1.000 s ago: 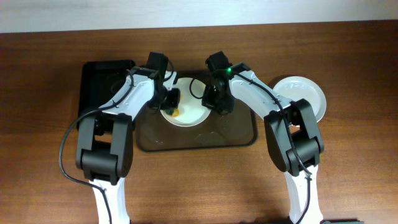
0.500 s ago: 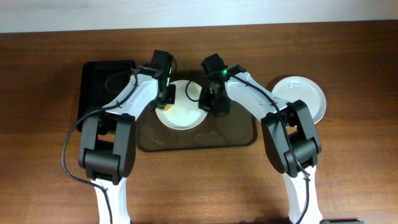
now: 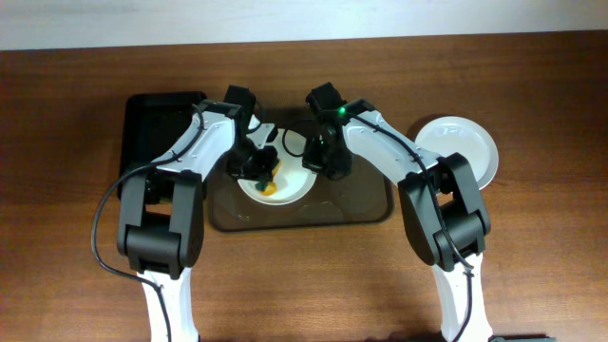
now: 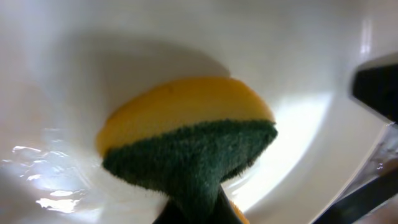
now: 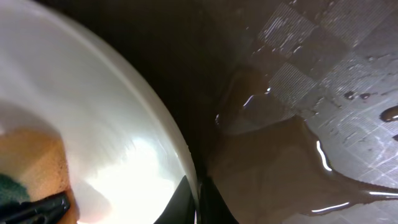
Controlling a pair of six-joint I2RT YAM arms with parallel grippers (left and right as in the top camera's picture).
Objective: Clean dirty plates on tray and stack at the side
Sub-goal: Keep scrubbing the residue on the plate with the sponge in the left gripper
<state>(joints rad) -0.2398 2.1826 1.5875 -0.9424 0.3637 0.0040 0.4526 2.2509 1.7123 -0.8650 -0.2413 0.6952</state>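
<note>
Sponge [image 4: 186,130], yellow with a green face, sits pinched in the left fingers [image 3: 253,163] against a white plate [image 3: 290,180] on the brown tray [image 3: 361,204], frame centre. The right fingers [image 5: 179,202] look clamped narrowly on that plate's rim. A second plate [image 3: 461,147] rests on the tabletop [image 3: 76,237], upper right.

Plate [image 4: 143,37]: smooth, glossy white surface with wet highlights. Sponge [image 4: 186,149]: soft yellow foam under a rough, fibrous green scouring layer. Tray [image 5: 280,155]: dark brown plastic, wet and shiny, finely textured at upper right. Table [image 3: 66,275]: satin wood grain
</note>
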